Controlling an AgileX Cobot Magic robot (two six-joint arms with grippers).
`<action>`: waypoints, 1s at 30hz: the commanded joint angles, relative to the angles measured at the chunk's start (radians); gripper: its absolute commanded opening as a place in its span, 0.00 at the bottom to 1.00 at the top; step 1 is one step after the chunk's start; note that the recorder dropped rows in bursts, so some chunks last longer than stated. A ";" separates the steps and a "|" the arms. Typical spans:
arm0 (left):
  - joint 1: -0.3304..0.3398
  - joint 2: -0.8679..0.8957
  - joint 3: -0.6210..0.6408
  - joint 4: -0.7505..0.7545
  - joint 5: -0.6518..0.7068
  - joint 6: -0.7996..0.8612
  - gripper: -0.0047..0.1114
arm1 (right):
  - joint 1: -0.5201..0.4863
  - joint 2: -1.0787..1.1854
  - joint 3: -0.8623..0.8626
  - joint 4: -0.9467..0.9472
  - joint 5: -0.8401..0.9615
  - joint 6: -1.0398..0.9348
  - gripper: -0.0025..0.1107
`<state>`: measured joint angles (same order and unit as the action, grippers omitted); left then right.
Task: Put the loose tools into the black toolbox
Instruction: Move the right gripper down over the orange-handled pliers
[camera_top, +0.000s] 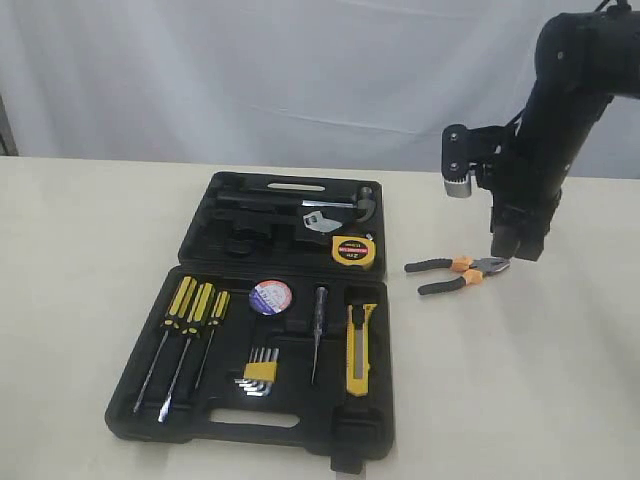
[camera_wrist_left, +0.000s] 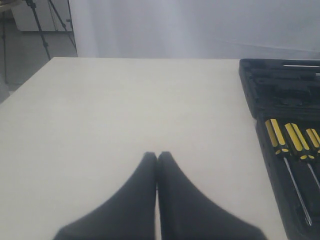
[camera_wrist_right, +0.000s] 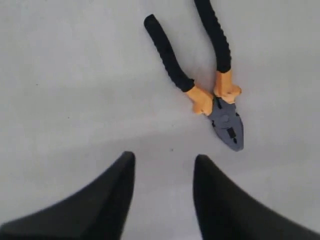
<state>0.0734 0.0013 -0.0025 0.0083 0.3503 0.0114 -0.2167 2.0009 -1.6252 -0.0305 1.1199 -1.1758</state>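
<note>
The black-and-orange pliers (camera_top: 460, 272) (camera_wrist_right: 210, 75) lie on the bare table to the right of the open black toolbox (camera_top: 200, 415). Just above their metal nose hangs my right gripper (camera_top: 515, 255) (camera_wrist_right: 164, 159), open, with nothing between its fingers. Inside the toolbox sit the yellow tape measure (camera_top: 353, 250), the tape roll (camera_top: 270, 297) with its white-red-blue label, and the yellow-black utility knife (camera_top: 360, 348). My left gripper (camera_wrist_left: 157, 155) is shut and empty over bare table to the left of the toolbox (camera_wrist_left: 277, 82); it is out of the exterior view.
Three yellow-black screwdrivers (camera_top: 190, 330) (camera_wrist_left: 292, 150) and a hex key set (camera_top: 260, 372) lie in the toolbox's near half, beside a thin test pen (camera_top: 318, 330). A white curtain hangs behind the table.
</note>
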 joint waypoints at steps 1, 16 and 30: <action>-0.005 -0.001 0.003 -0.008 -0.008 -0.004 0.04 | -0.001 0.010 -0.001 -0.027 -0.058 -0.024 0.55; -0.005 -0.001 0.003 -0.008 -0.008 -0.004 0.04 | -0.001 0.010 -0.001 -0.048 -0.119 -0.024 0.56; -0.005 -0.001 0.003 -0.008 -0.008 -0.004 0.04 | -0.130 0.124 -0.002 0.189 -0.190 -0.565 0.56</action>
<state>0.0734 0.0013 -0.0025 0.0083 0.3503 0.0114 -0.3196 2.1186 -1.6252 0.0734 0.9599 -1.5951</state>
